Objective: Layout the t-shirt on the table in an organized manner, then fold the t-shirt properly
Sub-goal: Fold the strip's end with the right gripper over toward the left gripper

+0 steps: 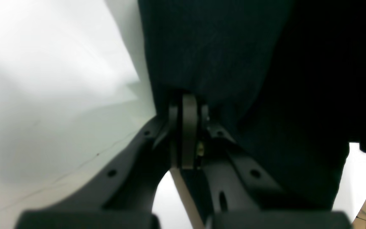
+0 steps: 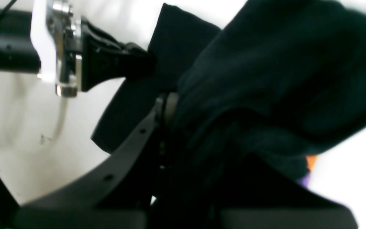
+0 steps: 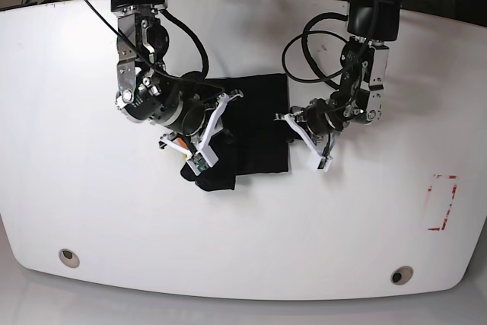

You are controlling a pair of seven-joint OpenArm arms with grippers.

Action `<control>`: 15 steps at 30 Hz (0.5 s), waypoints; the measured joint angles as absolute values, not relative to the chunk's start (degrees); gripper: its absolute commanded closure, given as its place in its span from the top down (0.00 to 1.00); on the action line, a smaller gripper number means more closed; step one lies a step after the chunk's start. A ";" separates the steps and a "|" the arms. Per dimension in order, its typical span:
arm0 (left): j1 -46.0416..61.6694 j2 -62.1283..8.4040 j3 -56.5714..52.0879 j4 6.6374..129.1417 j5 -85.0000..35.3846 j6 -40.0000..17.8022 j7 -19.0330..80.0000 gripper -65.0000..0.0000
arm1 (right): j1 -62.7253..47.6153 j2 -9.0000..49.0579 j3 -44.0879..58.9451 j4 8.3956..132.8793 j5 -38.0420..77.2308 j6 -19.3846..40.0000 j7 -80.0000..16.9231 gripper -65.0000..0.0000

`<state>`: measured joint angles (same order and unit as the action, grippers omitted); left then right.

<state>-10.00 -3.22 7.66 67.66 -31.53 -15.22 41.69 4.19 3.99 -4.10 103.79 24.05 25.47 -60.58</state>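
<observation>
As both claws pinch it, the t-shirt [image 3: 255, 131] lies long front-to-back.

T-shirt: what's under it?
Glossy white table shows all around the folded black cloth t-shirt. Its chest graphic is mostly hidden; only slivers of orange and purple peek out in the right wrist view.

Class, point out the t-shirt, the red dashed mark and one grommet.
t-shirt [image 3: 259, 123], base view, flat black middle.
red dashed mark [image 3: 441, 203], base view, its inside.
grommet [image 3: 68, 256], base view, its centre.
</observation>
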 measured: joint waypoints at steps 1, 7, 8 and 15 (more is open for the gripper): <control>-10.00 -3.22 7.68 67.66 -31.53 -15.22 41.69 0.00 | 4.34 3.73 -4.12 103.26 24.16 25.47 -60.55 0.04; -9.98 -3.25 7.66 67.66 -31.57 -15.22 41.69 0.00 | 4.78 2.96 -4.23 100.79 24.16 25.39 -59.77 0.40; -9.96 -3.25 7.66 67.66 -31.57 -15.22 41.69 0.00 | 4.80 2.87 -4.14 100.64 24.12 25.28 -58.96 0.45; -9.96 -3.25 7.66 67.66 -31.62 -15.27 41.69 0.00 | 4.97 2.44 -4.19 100.64 24.18 25.08 -57.60 0.80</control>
<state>-9.96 -3.25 7.66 67.66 -31.62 -15.27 41.69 4.97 2.44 -4.19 100.64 24.18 25.08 -57.60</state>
